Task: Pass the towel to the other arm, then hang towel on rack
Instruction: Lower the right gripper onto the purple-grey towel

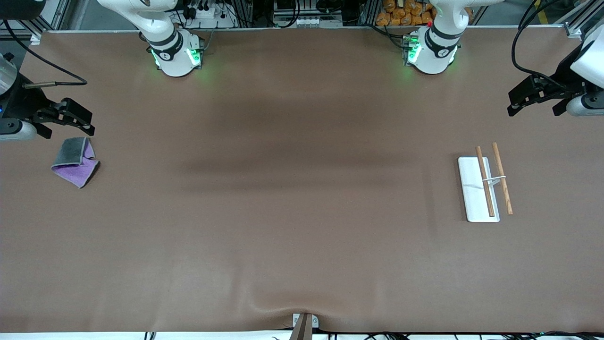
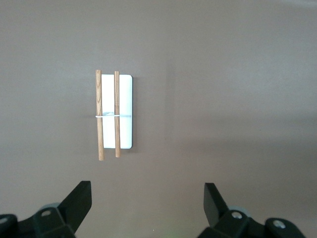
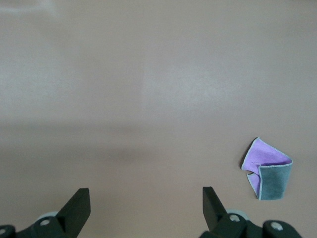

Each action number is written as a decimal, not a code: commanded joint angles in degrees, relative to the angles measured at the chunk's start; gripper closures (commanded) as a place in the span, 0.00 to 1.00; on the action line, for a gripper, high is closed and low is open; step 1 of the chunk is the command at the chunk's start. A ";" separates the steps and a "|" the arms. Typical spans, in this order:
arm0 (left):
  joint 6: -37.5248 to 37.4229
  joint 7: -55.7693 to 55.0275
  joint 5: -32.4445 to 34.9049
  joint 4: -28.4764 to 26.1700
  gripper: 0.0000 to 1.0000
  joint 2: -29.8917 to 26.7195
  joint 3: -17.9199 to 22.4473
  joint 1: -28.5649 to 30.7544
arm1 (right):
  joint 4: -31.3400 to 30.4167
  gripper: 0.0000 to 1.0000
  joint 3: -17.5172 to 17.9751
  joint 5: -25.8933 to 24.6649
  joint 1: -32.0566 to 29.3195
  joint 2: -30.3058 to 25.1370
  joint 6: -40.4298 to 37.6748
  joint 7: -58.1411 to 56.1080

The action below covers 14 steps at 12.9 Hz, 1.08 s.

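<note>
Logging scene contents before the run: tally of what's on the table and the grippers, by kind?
Towels: 1, the towel, purple and grey, at the right arm's end of the table.
Racks: 1, the rack, white base, two wooden rods, at the left arm's end.
Grippers: 2, the right gripper open high up near the towel, the left gripper open, up near the rack.
Total: 4.

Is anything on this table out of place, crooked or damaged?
Nothing stands out. The towel lies loosely folded at the right arm's end, the rack stands intact at the left arm's end, and both the right gripper and left gripper wait, jaws open.
</note>
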 commanded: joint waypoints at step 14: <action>-2.40 0.41 2.67 0.87 0.00 -0.80 -0.47 0.32 | 0.42 0.00 0.05 -0.49 -7.65 6.60 -0.76 0.41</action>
